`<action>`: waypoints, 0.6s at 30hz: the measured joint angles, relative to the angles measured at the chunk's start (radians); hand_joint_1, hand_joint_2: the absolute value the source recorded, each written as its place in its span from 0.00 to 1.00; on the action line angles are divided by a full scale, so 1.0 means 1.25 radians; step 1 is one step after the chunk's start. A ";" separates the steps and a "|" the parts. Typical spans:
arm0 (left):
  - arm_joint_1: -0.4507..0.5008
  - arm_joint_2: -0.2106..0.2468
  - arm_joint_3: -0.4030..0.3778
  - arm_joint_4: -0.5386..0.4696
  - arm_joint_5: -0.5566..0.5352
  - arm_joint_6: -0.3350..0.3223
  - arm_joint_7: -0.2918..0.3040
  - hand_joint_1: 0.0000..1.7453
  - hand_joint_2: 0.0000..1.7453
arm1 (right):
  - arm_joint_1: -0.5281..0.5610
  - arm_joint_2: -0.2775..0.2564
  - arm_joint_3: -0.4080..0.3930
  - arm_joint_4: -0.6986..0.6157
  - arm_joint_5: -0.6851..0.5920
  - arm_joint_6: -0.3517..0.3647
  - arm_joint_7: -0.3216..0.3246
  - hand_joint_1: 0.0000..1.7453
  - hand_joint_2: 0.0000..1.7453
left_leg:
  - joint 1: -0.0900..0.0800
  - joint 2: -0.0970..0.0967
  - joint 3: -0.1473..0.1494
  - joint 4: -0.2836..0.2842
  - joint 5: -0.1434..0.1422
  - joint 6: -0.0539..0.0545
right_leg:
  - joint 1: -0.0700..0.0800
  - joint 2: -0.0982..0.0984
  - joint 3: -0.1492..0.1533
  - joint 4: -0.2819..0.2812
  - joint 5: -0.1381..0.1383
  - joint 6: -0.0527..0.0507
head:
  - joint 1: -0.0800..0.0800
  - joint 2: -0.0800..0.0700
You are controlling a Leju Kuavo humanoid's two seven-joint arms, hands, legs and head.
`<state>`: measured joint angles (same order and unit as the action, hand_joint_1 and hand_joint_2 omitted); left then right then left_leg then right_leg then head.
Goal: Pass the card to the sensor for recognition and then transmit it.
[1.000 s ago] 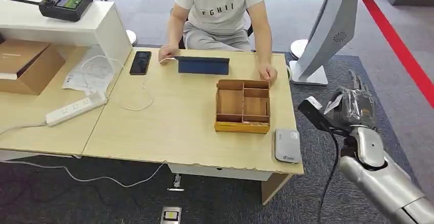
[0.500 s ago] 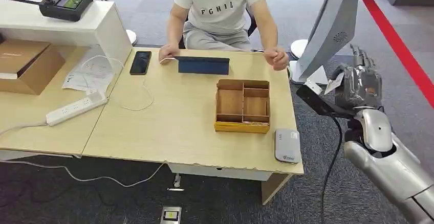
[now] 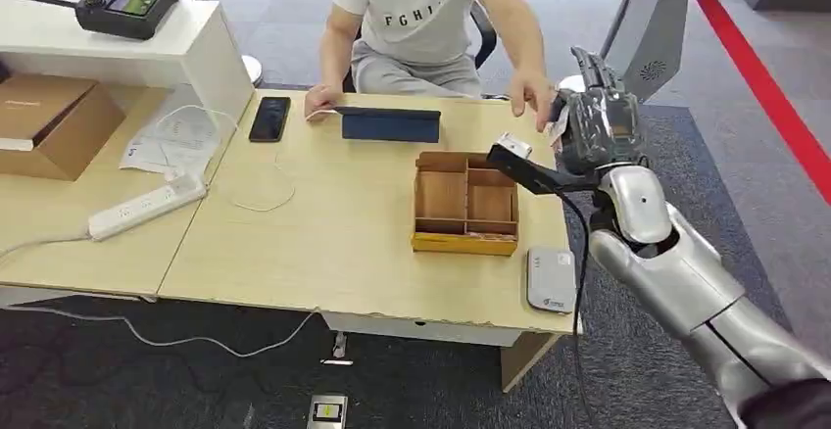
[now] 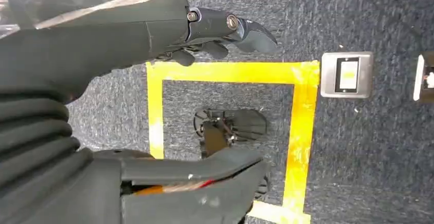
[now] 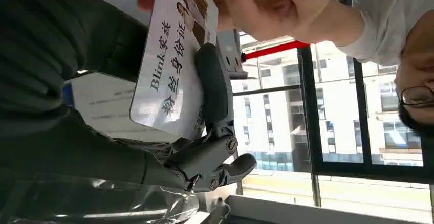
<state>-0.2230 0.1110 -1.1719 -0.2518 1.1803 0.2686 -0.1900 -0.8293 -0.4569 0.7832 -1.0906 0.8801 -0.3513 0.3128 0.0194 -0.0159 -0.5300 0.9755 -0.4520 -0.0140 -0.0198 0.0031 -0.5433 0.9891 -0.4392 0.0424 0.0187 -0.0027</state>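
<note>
The right robot hand [image 3: 596,127] pinches the card [image 5: 171,60] above the table's [image 3: 343,223] far right corner, where a person's hand [image 3: 532,96] touches it. The wooden tray [image 3: 464,203] holds nothing visible. The left robot hand [image 4: 153,35] hangs spread.

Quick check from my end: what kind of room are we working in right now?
Probably an office or demo hall: a wooden desk on grey carpet, a card reader at its corner, a white kiosk stand beside it, and big windows facing buildings.
</note>
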 joint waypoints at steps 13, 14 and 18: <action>0.025 -0.005 0.003 0.000 0.010 -0.001 -0.002 0.00 0.00 | -0.032 0.070 0.053 0.109 -0.010 -0.021 -0.028 1.00 1.00 | 0.000 0.000 0.000 0.000 0.000 0.000 | 0.000 0.000 -0.001 0.000 0.000 0.000 | 0.000 0.000; 0.028 -0.005 0.003 0.000 0.009 -0.001 0.000 0.00 0.00 | -0.032 0.070 0.056 0.115 -0.013 -0.022 -0.028 1.00 1.00 | 0.000 0.000 0.000 0.000 0.000 0.000 | 0.000 0.000 -0.001 0.000 0.000 0.000 | 0.000 0.000; 0.034 -0.005 0.003 0.000 0.009 -0.001 0.005 0.00 0.00 | -0.027 0.070 0.065 0.133 -0.021 -0.028 -0.023 0.00 0.00 | 0.000 0.000 0.000 0.000 0.000 0.000 | 0.000 0.000 -0.001 0.000 0.000 0.000 | 0.000 0.000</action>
<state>-0.1801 0.1045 -1.1677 -0.2518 1.1910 0.2670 -0.1839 -0.8628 -0.3700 0.8648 -0.9247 0.8541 -0.3868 0.2846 0.0194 -0.0157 -0.5300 0.9756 -0.4521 -0.0140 -0.0198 0.0032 -0.5445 0.9887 -0.4392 0.0424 0.0187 -0.0027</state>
